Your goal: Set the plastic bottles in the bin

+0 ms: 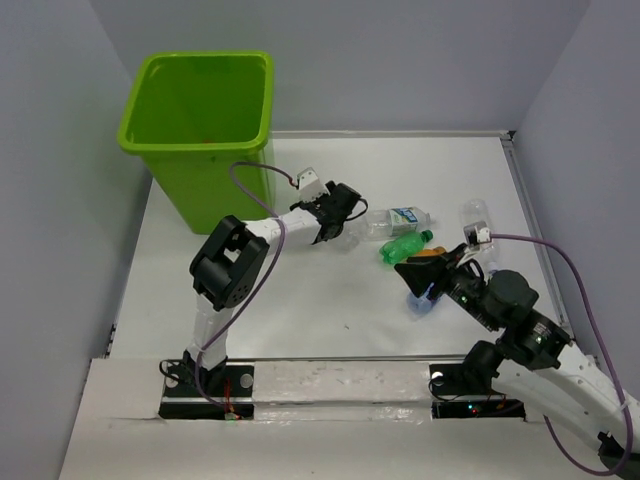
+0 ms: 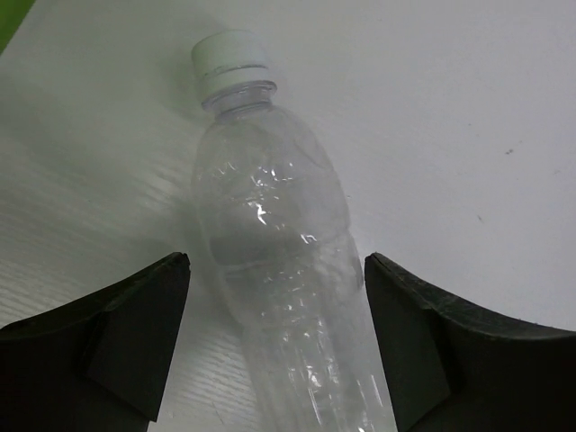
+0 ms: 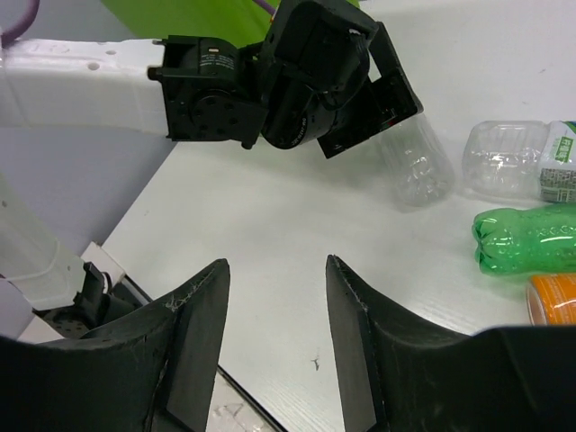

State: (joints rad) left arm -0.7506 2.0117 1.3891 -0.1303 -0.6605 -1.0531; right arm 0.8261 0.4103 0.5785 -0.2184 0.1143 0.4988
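Observation:
The lime-green bin point(image 1: 200, 110) stands at the far left. My left gripper point(image 1: 338, 225) is open and straddles a clear bottle point(image 2: 270, 261) with a white cap point(image 2: 229, 58) that lies on the table. Only the left finger stands apart from the bottle's side. My right gripper point(image 1: 412, 273) is open and empty above the table, also shown in the right wrist view point(image 3: 276, 265). To its right lie a blue-labelled bottle point(image 3: 513, 166), a green bottle point(image 3: 526, 238) and an orange bottle point(image 3: 553, 297). The clear bottle's base point(image 3: 414, 162) sticks out past the left gripper point(image 3: 315, 81).
Another clear bottle point(image 1: 475, 215) lies at the right of the white table point(image 1: 300, 300). A small blue-tinted thing point(image 1: 420, 305) lies under the right arm. Grey walls close in the sides and back. The raised table edge point(image 1: 515, 170) runs along the right.

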